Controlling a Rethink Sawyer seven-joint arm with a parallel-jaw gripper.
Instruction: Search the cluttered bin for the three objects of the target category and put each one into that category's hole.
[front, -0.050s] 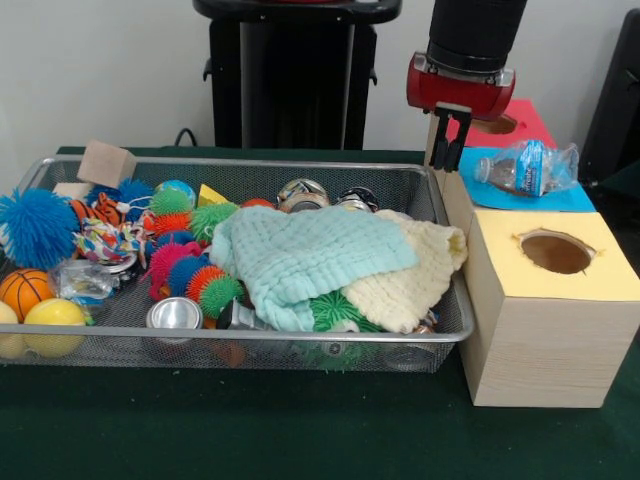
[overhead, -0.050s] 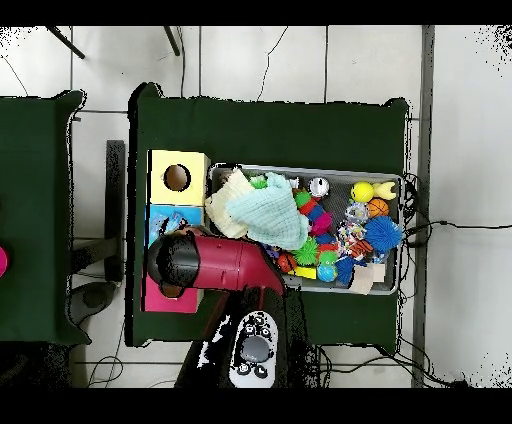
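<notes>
A clear plastic bottle (front, -0.050s: 525, 168) with a blue label lies on its side on the blue top (front, -0.050s: 560, 200) of the sorting box. My gripper (front, -0.050s: 452, 150) hangs just left of the bottle, apart from it, between the bin's far right corner and the box. Nothing shows in it. The yellow-topped section has a round hole (front, -0.050s: 556, 252), and the red top (front, -0.050s: 520, 120) lies behind the gripper. In the overhead view my arm (overhead, -0.050s: 210, 262) covers part of the blue section and hides the gripper. The yellow section (overhead, -0.050s: 178, 178) and part of the red one (overhead, -0.050s: 165, 298) show.
The wire bin (front, -0.050s: 250, 162) holds a teal cloth (front, -0.050s: 300, 255) over a cream cloth (front, -0.050s: 420, 280), several spiky balls (front, -0.050s: 35, 225), metal cans (front, -0.050s: 175, 315), a basketball (front, -0.050s: 22, 290), yellow balls (front, -0.050s: 55, 325) and a wooden block (front, -0.050s: 105, 163). Green felt (front, -0.050s: 300, 430) covers the table.
</notes>
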